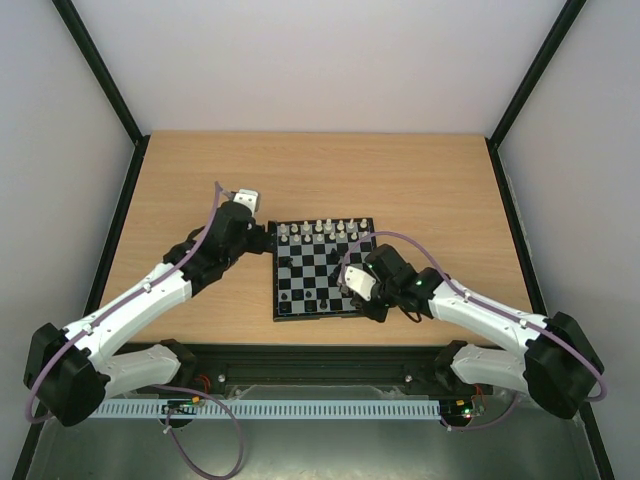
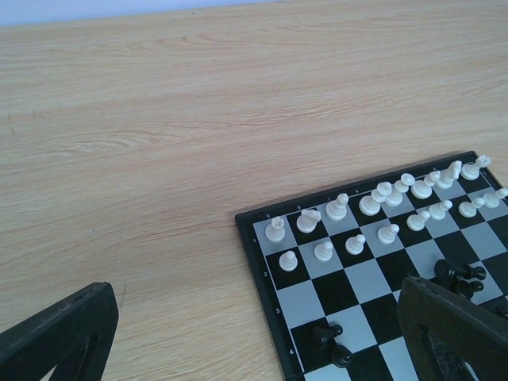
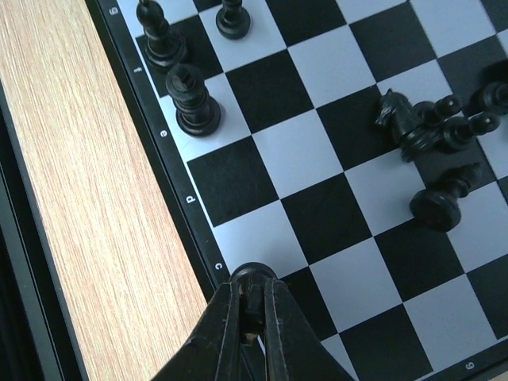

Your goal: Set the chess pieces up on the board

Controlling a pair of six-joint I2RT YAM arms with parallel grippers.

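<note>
Two grippers: right gripper pinched on black piece, left gripper wide, empty
Risk: tipping off the board edge
Cause: letting go crooked, probably

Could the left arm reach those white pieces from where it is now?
Probably yes. The left tool, open, hovers by the board's corner, right beside the white pieces, with nothing between. The right tool grips a black piece at the opposite edge.
</note>
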